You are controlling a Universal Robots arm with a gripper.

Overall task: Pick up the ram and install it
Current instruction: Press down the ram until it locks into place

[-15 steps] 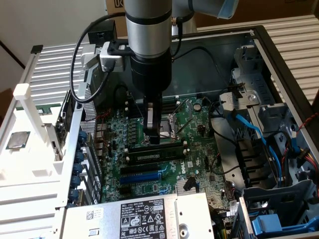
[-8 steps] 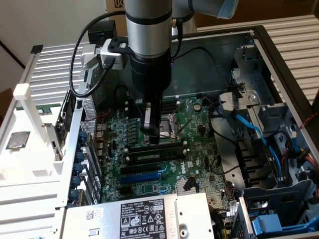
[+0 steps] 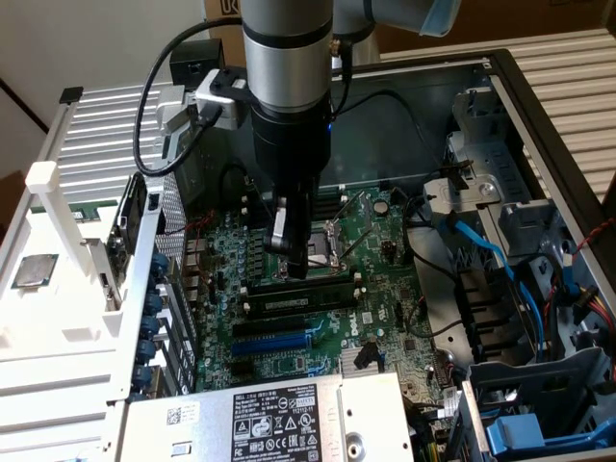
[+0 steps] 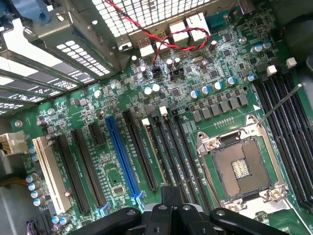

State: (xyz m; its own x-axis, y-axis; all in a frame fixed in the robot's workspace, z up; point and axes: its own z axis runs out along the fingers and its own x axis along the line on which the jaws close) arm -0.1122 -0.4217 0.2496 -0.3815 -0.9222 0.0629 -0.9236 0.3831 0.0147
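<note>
Ram (image 3: pixel 298 300): long dark stick with a pale label strip, lying lengthwise in a memory slot on the green motherboard (image 3: pixel 289 337) inside the open computer case (image 3: pixel 539 106), just in front of the processor socket (image 3: pixel 322 252) as the exterior view has it. Gripper (image 3: pixel 285 243): black, on the grey arm, fingers closed together and holding nothing, hanging over the socket just above and behind the ram, apart from it. Wrist view: closed fingers (image 4: pixel 171 205) over the bank of long black slots (image 4: pixel 181 147); blue slot (image 4: pixel 122 159) beside them; open socket (image 4: pixel 242 166) with metal frame next to the bank; red and black twisted wires (image 4: pixel 161 44) near the rear ports. Power supply (image 3: pixel 269 419): grey box with printed label at the exterior view's lower edge. Blue cables (image 3: pixel 496 260): at the exterior view's right, by the drive bays.
</note>
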